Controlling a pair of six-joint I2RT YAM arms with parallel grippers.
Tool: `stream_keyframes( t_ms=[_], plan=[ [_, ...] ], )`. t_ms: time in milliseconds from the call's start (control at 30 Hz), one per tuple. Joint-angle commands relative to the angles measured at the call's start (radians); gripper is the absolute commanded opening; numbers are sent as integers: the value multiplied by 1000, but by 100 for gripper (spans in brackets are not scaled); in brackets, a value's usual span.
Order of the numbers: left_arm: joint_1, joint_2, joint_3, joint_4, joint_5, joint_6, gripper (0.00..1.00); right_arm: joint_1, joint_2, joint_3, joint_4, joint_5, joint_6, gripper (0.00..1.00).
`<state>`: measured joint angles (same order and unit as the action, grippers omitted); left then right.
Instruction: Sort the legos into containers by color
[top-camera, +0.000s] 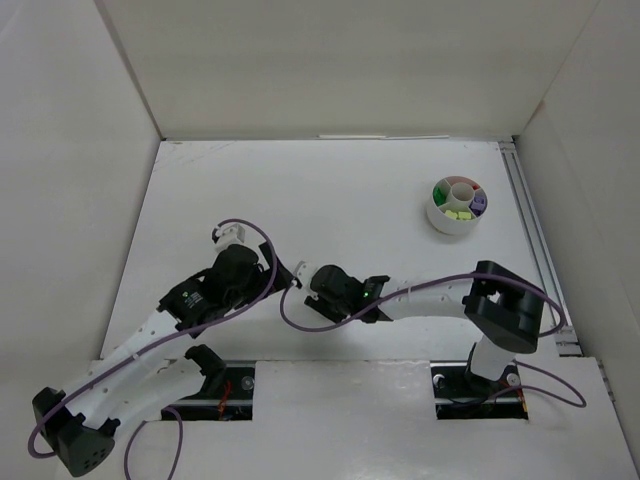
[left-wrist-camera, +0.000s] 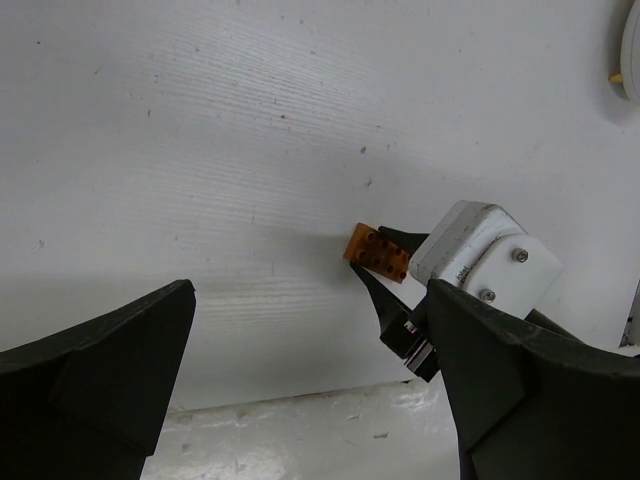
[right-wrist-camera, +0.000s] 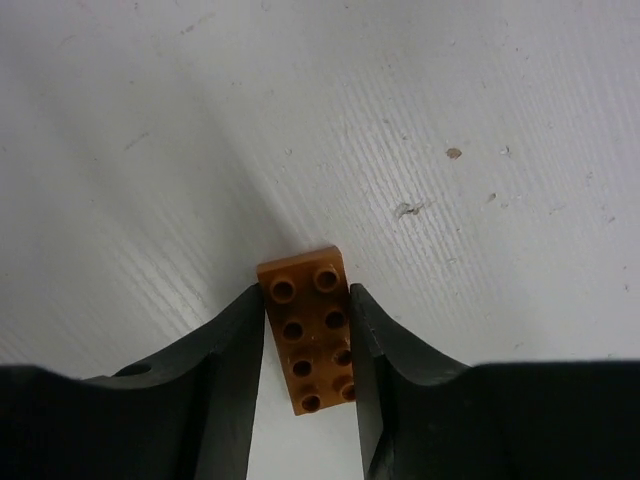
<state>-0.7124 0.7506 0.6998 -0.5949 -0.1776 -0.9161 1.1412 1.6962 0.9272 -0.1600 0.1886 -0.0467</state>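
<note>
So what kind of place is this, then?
Probably a lab robot test booth: bare white walls box in a white table, and the left arm and right arm are mounted at its near edge.

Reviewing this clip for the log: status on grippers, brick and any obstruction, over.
Right gripper jaws shut on orange-brown brick. Left gripper open, empty, close by. Nothing visible between brick and white dish.

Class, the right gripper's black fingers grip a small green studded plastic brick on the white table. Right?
No: the studded plastic brick is orange-brown, not green. The right wrist view shows it between the right gripper's black fingers on the white table.
</note>
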Motion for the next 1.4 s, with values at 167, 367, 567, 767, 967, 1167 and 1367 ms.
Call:
stream_keyframes(
  t_ms=[167,367,567,767,967,1167,1367],
  plan=[
    [-7,0,20,6,-8,-7,100,2,-42,-14,-19,40,19,29],
    [-7,10,52,-3,-36,3,100,-101,-197,-34,13,28,19,26],
    [-7,70,115,6,-48,51,100,-426,-452,-67,106,-90,-88,25],
    [45,142,159,63,-10,118,100,-808,-483,4,157,-285,-159,25],
    [106,237,182,104,30,172,100,-814,-351,44,83,-316,-157,45],
    [189,328,191,165,122,249,100,-778,-80,240,-81,-80,-119,58],
    [223,351,191,211,158,267,100,-745,136,498,-202,43,187,66]
  ],
)
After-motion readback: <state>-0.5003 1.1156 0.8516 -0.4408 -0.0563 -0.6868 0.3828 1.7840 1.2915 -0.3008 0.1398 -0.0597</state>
